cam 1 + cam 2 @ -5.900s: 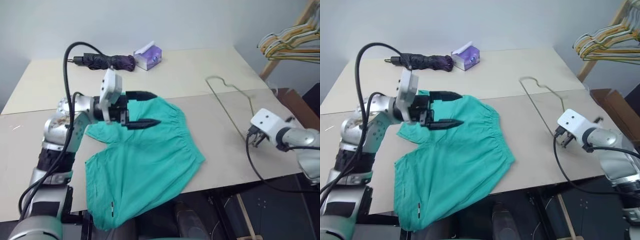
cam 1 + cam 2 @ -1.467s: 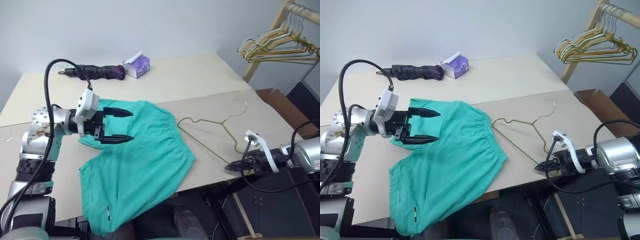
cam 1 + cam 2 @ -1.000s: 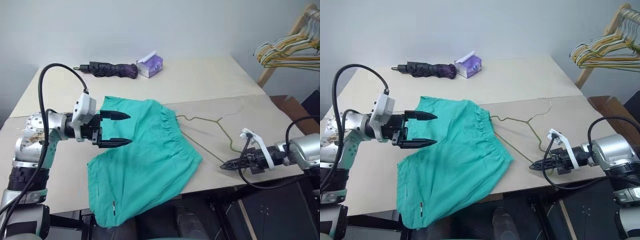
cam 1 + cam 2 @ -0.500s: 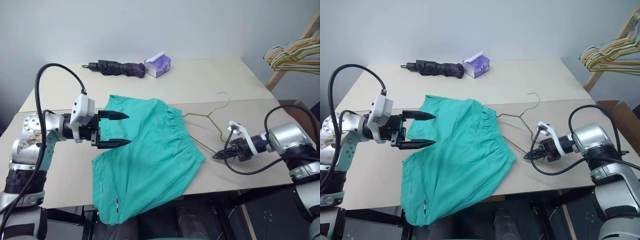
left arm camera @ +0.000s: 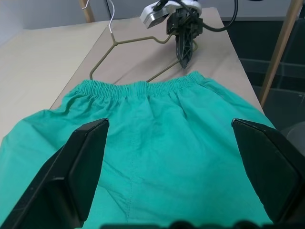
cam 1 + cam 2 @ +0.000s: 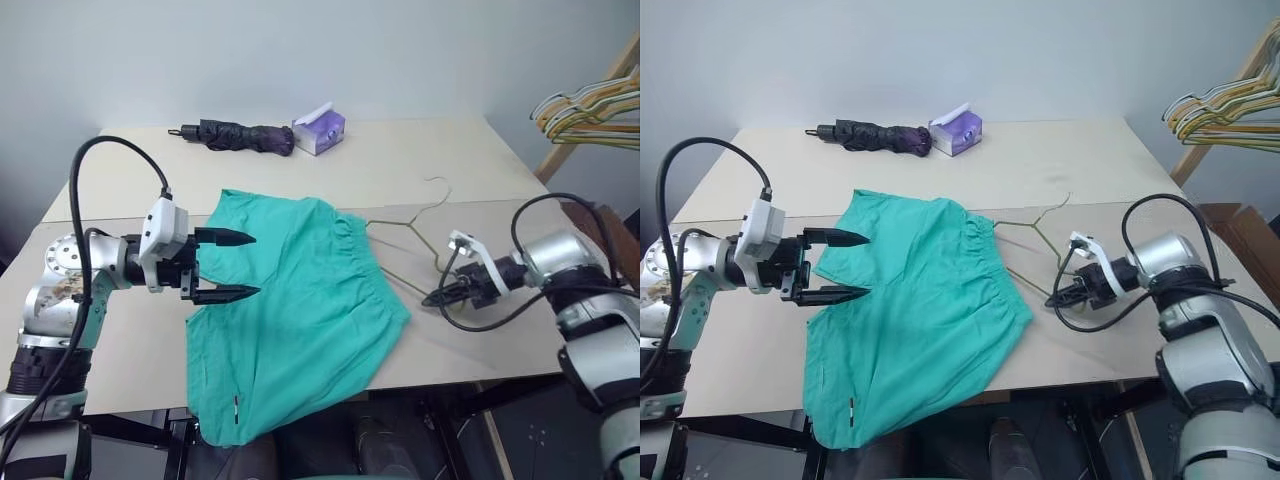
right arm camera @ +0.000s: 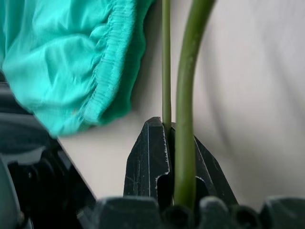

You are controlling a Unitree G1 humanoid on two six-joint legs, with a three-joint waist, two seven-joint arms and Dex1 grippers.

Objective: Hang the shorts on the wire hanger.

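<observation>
The teal-green cloth shorts [image 6: 300, 300] with a gathered elastic waistband lie flat across the middle of the pale bench [image 6: 420, 150], one leg hanging over its near edge. Just beside the waistband, toward the right edge, lies the thin olive-brown wire hanger [image 6: 405, 235], its hook pointing at the far side. The right gripper [image 6: 438, 297] has its fingers pressed together on the hanger's wire, which in the right wrist view runs up between the black fingertips [image 7: 157, 152]. The left gripper [image 6: 225, 265] hovers over the shorts' left part with its fingers spread wide and holding nothing. The likeliest trouble, as I judge it, is the thin wire twisting or slipping in so narrow a pinch, so the hanger swings instead of sliding under the waistband. It could also push the loose cloth into a bunch, or drag the overhanging shorts off the near edge. A small white tag [image 6: 234, 404] shows near the hem, but no writing on it can be read.
</observation>
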